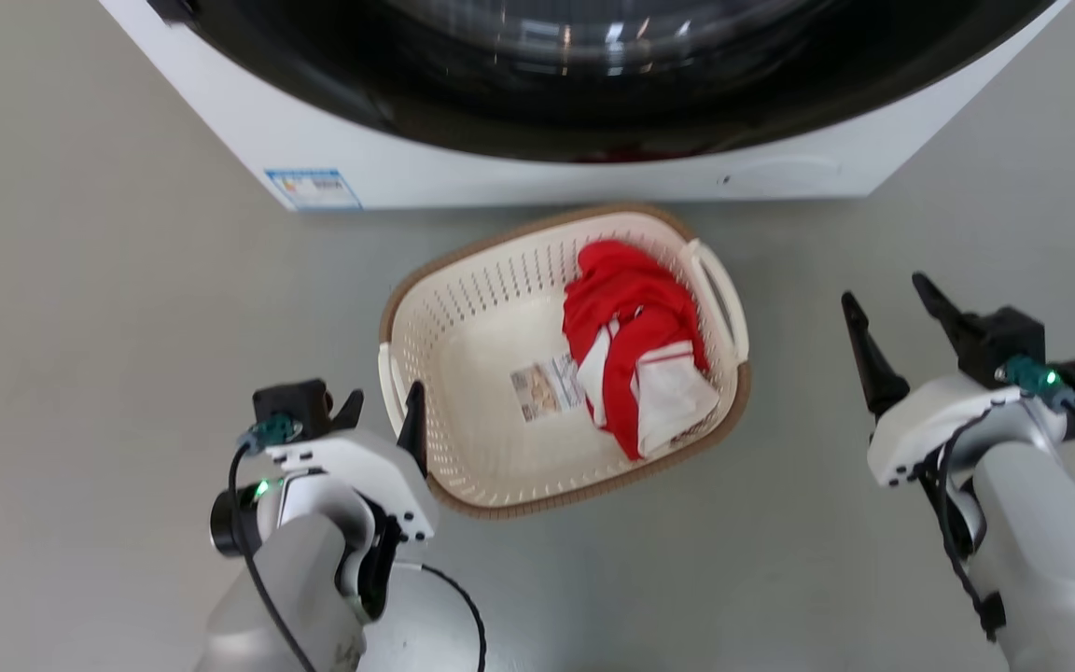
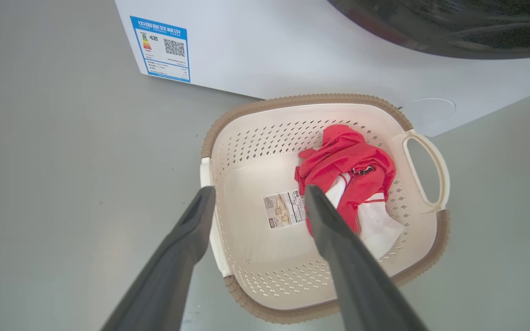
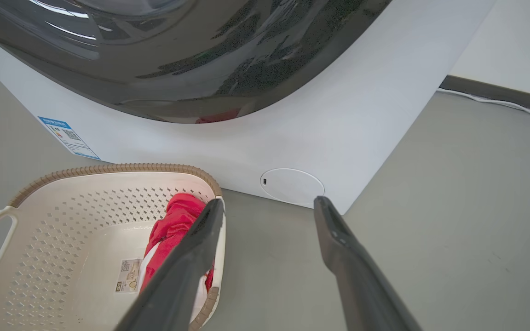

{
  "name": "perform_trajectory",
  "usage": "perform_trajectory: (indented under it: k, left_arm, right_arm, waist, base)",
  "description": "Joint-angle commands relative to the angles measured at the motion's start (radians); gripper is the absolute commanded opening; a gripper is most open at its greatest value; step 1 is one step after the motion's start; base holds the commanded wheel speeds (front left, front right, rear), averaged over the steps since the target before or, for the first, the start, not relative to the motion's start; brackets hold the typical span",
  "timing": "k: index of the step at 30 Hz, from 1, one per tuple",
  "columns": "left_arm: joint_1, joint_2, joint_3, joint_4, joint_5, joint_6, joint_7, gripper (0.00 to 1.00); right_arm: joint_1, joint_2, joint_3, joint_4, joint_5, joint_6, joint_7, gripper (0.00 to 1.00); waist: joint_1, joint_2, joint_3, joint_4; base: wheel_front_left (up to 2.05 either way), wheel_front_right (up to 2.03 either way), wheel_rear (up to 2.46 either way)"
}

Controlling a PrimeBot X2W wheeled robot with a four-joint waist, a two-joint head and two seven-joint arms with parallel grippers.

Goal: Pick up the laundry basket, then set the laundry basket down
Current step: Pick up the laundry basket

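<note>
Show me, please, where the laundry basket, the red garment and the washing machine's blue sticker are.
laundry basket (image 1: 467,303): head view, perforated left inner wall.
red garment (image 1: 631,294): head view, upper red fold.
blue sticker (image 2: 160,48): left wrist view, sticker's middle.

Basket (image 1: 463,308): centre of frame, on the floor (image 1: 127,308), below the washer (image 1: 500,177)
Garment (image 1: 631,317): in the basket's right half

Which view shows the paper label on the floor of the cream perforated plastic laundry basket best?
The left wrist view: the paper label in the laundry basket is largest there, its print visible, beside the red and white garment. The head view shows it smaller; the right wrist view shows it foreshortened, at a slant.
</note>
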Motion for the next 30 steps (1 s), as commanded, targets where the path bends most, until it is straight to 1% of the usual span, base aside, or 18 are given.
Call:
perform_trajectory:
  k: [1,4,17,23,30]
  left_arm:
    - [-0.036,0.018,0.005,0.004,-0.018,0.011,-0.013,1.00]
    - [-0.075,0.018,-0.021,0.041,-0.043,0.025,-0.017,1.00]
    - [-0.180,0.018,-0.130,0.127,-0.137,0.049,-0.029,1.00]
    - [-0.210,0.018,-0.160,0.151,-0.175,0.063,-0.034,1.00]
    - [-0.228,0.018,-0.185,0.174,-0.204,0.065,-0.036,1.00]
  right_arm:
    - [-0.020,-0.009,0.021,-0.001,0.005,0.006,-0.011,1.00]
    - [-0.053,-0.008,0.029,0.015,0.005,0.006,-0.015,1.00]
    - [-0.148,-0.018,0.062,0.050,0.005,0.006,-0.022,1.00]
    - [-0.168,-0.013,0.076,0.061,0.006,0.006,-0.023,1.00]
    - [-0.179,-0.009,0.080,0.047,0.008,0.006,-0.024,1.00]
  waist:
    - [-0.0001,0.0000,0.047,0.007]
    - [-0.0001,0.0000,0.086,0.008]
    - [-0.0001,0.0000,0.212,0.015]
    - [-0.0001,0.0000,0.243,0.025]
    - [-0.0001,0.0000,0.269,0.028]
  base:
    - [0.00,0.00,0.00]
    - [0.00,0.00,0.00]
    - [0.00,0.00,0.00]
    - [0.00,0.00,0.00]
    - [0.00,0.00,0.00]
